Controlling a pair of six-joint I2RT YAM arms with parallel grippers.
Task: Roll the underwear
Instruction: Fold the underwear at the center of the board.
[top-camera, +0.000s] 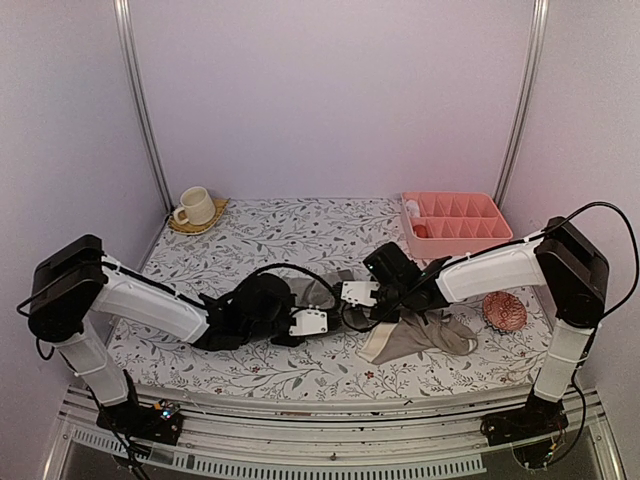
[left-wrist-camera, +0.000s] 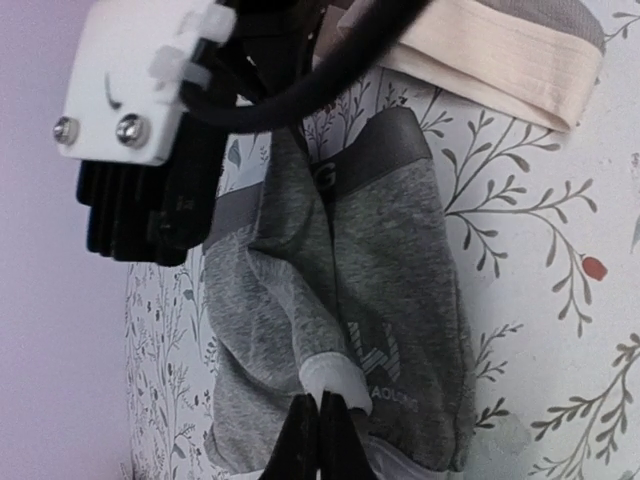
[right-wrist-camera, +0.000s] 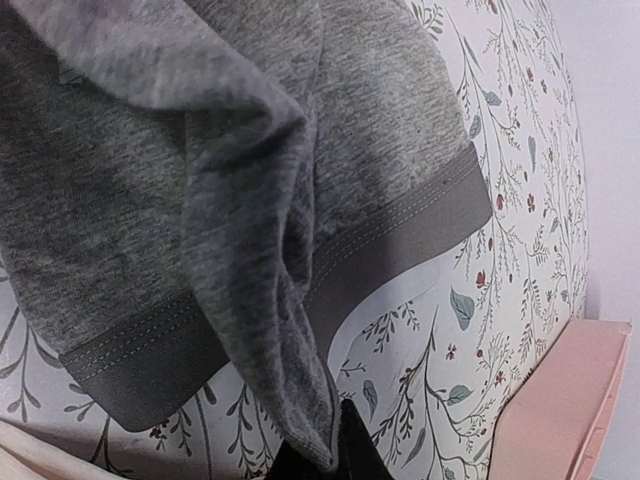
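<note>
The grey underwear (left-wrist-camera: 380, 280) lies bunched on the flowered cloth at the middle of the table, also visible from above (top-camera: 316, 289). My left gripper (left-wrist-camera: 320, 440) is shut on its white-edged hem. My right gripper (right-wrist-camera: 335, 455) is shut on a pulled-up fold of the same grey underwear (right-wrist-camera: 230, 180), near its dark waistband. The two grippers face each other across the garment. The taupe underwear (top-camera: 425, 335) with its cream waistband (left-wrist-camera: 500, 55) lies crumpled just right of them, untouched.
A pink divided tray (top-camera: 455, 222) stands at the back right, its edge close to my right wrist (right-wrist-camera: 555, 410). A pink knitted ball (top-camera: 504, 311) sits by the right arm. A cream mug (top-camera: 195, 206) on a coaster is at the back left.
</note>
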